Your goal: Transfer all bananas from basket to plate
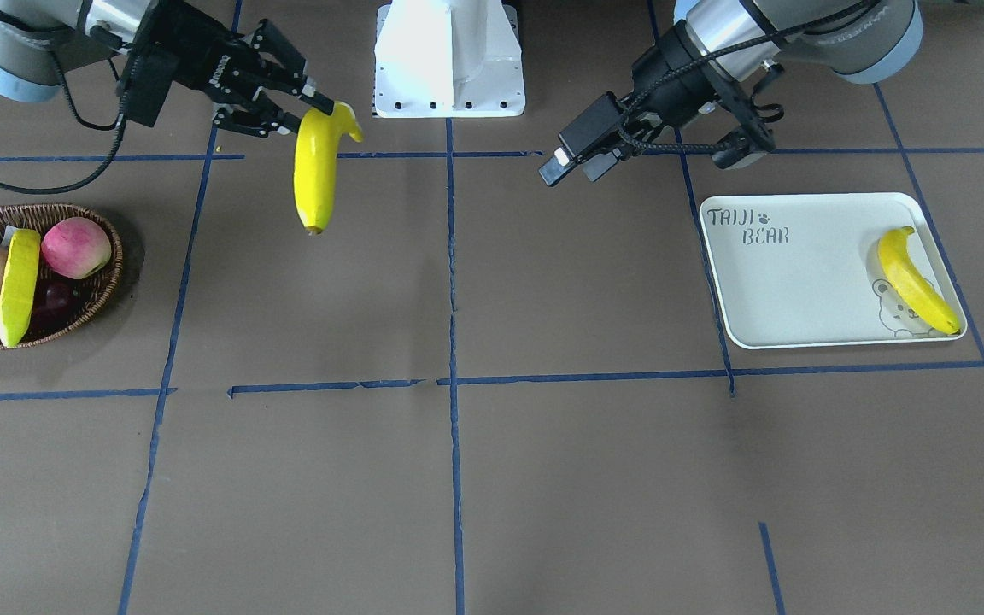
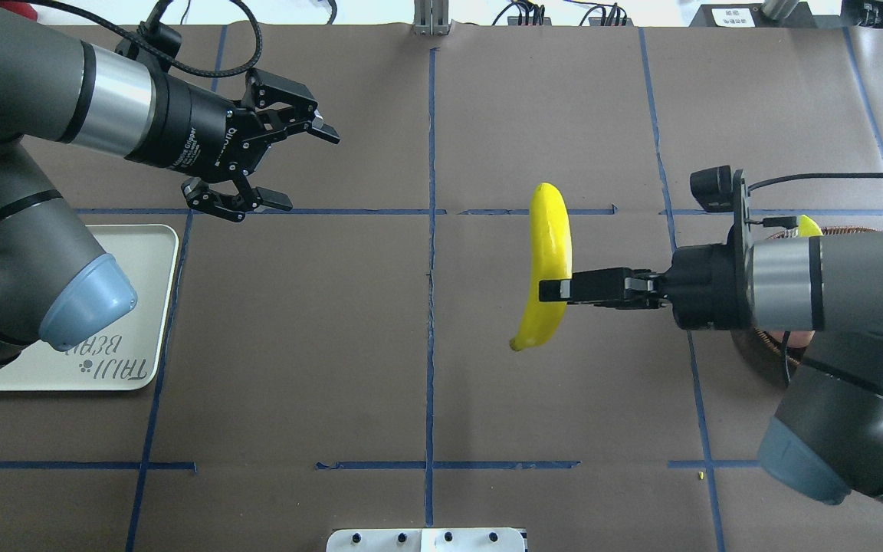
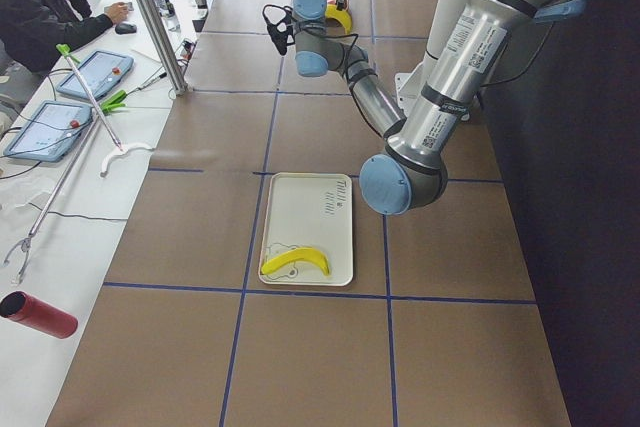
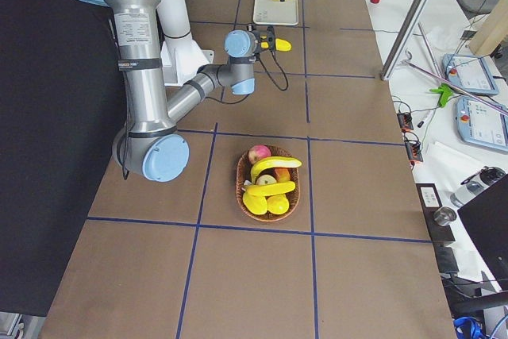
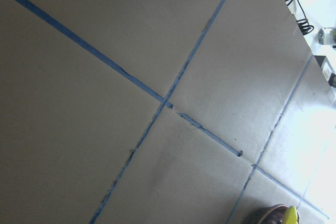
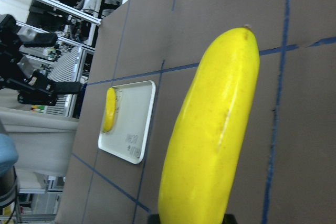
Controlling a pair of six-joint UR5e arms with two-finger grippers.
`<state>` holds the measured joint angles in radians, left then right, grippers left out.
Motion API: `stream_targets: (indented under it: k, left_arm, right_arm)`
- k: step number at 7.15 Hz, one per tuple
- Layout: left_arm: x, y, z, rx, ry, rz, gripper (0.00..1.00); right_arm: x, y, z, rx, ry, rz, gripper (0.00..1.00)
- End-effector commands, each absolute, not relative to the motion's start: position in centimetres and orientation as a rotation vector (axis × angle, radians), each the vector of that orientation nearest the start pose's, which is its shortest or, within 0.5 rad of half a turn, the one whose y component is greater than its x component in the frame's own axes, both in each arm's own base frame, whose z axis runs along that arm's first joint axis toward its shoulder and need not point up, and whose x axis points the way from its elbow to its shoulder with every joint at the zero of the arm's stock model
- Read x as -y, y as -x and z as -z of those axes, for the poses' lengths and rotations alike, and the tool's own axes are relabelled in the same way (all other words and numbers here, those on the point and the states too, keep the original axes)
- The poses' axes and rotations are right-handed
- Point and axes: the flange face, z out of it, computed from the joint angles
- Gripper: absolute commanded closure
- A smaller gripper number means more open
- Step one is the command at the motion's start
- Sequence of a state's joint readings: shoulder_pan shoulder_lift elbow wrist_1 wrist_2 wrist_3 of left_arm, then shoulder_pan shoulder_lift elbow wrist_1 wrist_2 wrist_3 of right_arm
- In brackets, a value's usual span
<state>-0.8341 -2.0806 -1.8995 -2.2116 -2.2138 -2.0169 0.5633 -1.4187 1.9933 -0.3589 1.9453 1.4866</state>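
The right jaws grasp a banana (image 2: 549, 261), aloft over the surface (image 2: 296, 345) between the basket (image 1: 114, 265) and the plate (image 1: 799, 282). The left jaws hang released near the plate, where a second banana (image 1: 917, 280) lies. Other bananas (image 1: 18, 286) lie in the basket.

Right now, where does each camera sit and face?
Front: across table, facing robot; both arms, right claw holding banana.
Overhead: behind robot, looking down; both arms, left claw open.
Left side: table's left end; left arm near, plate.
Right side: right end; right arm near, basket.
Left wrist: bare table, basket's edge; no body.
Right wrist: along banana toward plate; left claw.
Front and overhead share the banana.
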Motion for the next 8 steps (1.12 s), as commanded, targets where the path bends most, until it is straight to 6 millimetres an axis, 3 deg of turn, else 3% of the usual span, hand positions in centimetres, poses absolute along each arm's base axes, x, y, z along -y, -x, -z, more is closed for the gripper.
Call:
stream_targets:
  k: [1, 3, 7, 8]
  left_arm:
    - [45.1, -34.4, -12.8, -1.528, 0.262, 0.506, 0.01]
    - [45.6, -38.4, -10.1, -1.538, 0.28, 0.455, 0.01]
    - [40.4, -43.6, -10.0, -1.534, 0.349, 0.335, 0.01]
    - [39.6, -43.7, -9.5, -1.542, 0.352, 0.319, 0.01]
  right_arm:
    - [29.8, 37.5, -21.1, 1.865, -0.316, -0.005, 0.97]
    - [28.4, 38.9, -20.4, 1.885, -0.293, 0.008, 0.97]
    - [28.4, 38.8, -19.8, 1.896, -0.299, 0.008, 0.97]
    - [28.5, 38.8, -19.8, 1.896, -0.301, 0.007, 0.97]
